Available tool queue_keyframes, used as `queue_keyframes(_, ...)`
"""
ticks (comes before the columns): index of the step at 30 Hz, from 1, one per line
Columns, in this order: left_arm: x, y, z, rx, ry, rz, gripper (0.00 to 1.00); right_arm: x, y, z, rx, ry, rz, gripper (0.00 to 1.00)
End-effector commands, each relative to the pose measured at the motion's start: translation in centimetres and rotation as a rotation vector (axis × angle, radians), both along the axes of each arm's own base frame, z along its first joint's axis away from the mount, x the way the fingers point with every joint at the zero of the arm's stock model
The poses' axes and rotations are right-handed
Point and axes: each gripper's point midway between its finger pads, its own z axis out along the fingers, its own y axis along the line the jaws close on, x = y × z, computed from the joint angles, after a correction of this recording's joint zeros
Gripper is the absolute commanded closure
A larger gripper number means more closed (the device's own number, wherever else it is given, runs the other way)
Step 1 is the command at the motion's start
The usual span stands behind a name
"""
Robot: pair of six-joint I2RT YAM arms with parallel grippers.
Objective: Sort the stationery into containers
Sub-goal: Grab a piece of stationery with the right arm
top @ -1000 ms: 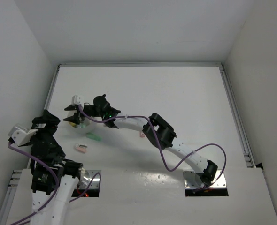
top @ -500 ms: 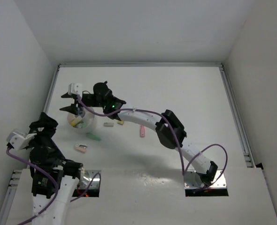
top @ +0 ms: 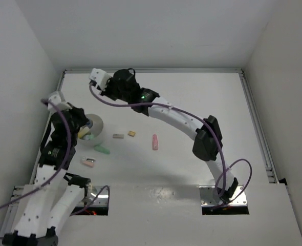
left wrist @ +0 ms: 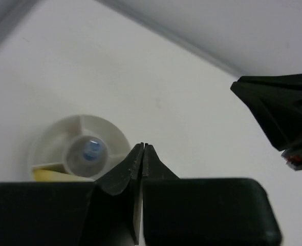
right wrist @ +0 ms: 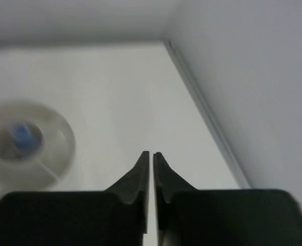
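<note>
Loose stationery lies on the table (top: 192,113). Nearest the bases are a pink marker (top: 88,162) and a green marker (top: 102,149), both roughly crosswise. Beyond them are a second pink marker (top: 155,142) pointing near-to-far, a grey block (top: 118,136) and a tan block (top: 132,133). The white bowl (top: 99,124) — a few items inside — sits below the left gripper (left wrist: 142,146), clenched on nothing. The right gripper (right wrist: 148,154), also clamped empty, hangs by the far-left corner — so the left arm looks nearer the two near markers, which lie basewards of it.
</note>
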Motion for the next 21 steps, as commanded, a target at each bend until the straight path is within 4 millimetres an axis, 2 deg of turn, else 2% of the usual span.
queue_keyframes(1,1.0,-7.1,-3.1,-0.117,0.174,-0.352,0.91,1.9,-11.1,-5.8,-0.345,0.141,-0.201,0.89)
queue_keyframes(2,0.8,-8.5,-3.3,-0.144,0.19,-0.415,0.71,2.2,-13.7,-5.1,-0.337,0.168,-0.227,0.61)
queue_keyframes(3,0.8,-9.0,-3.4,-0.159,0.189,-0.434,0.58,1.6,-16.1,-8.2,-0.412,0.23,-0.243,0.49)
queue_keyframes(4,0.8,-9.2,-4.1,-0.199,0.208,-0.42,0.49,1.5,-17.6,-9.0,-0.438,0.256,-0.259,0.38)
queue_keyframes(5,0.7,-10.1,-4.2,-0.228,0.21,-0.443,0.36,1.3,-20.7,-11.1,-0.506,0.325,-0.292,0.26)
queue_keyframes(7,0.6,-11.7,-4.3,-0.33,0.203,-0.465,0.33,1.2,-23.2,-13.1,-0.546,0.4,-0.334,0.24)
queue_keyframes(8,0.5,-12.4,-5.5,-0.365,0.229,-0.466,0.33,1.0,-24.4,-14.2,-0.538,0.465,-0.338,0.26)
queue_keyframes(9,0.3,-13.6,-6.0,-0.394,0.246,-0.483,0.32,0.2,-25.4,-15.4,-0.557,0.528,-0.341,0.31)
queue_keyframes(10,0.3,-14.3,-6.4,-0.438,0.26,-0.468,0.32,-0.1,-25.4,-15.4,-0.527,0.56,-0.33,0.49)
queue_keyframes(11,0.8,-14.0,-6.9,-0.436,0.258,-0.399,0.32,-0.4,-25.4,-15.6,-0.493,0.611,-0.309,0.77)
queue_keyframes(12,0.6,-15.4,-7.9,-0.44,0.296,-0.403,0.33,-1.1,-25.2,-16.3,-0.464,0.668,-0.325,1.0)
queue_keyframes(13,0.8,-15.7,-8.5,-0.443,0.31,-0.373,0.34,-1.4,-25.4,-16.4,-0.449,0.705,-0.33,1.0)
queue_keyframes(14,0.4,-15.7,-9.7,-0.498,0.362,-0.291,0.34,-2.0,-24.7,-16.4,-0.419,0.741,-0.304,1.0)
queue_keyframes(15,0.9,-15.1,-9.9,-0.485,0.358,-0.212,0.34,-2.4,-24.9,-17.4,-0.399,0.813,-0.325,1.0)
queue_keyframes(16,0.1,-15.9,-11.9,-0.487,0.438,-0.163,0.34,-3.5,-24.6,-18.2,-0.401,0.882,-0.302,0.98)
queue_keyframes(17,0.0,-16.1,-12.4,-0.479,0.456,-0.131,0.34,-3.9,-24.3,-18.3,-0.407,0.913,-0.281,0.93)
queue_keyframes(18,0.3,-16.3,-12.6,-0.451,0.453,-0.118,0.34,-4.7,-24.2,-19.7,-0.42,0.986,-0.283,0.76)
queue_keyframes(19,0.1,-17.2,-12.8,-0.444,0.461,-0.131,0.33,-6.1,-24.0,-20.3,-0.433,1.061,-0.259,0.67)
queue_keyframes(21,0.3,-17.3,-13.9,-0.421,0.473,-0.095,0.32,-7.0,-23.6,-20.3,-0.433,1.13,-0.234,0.54)
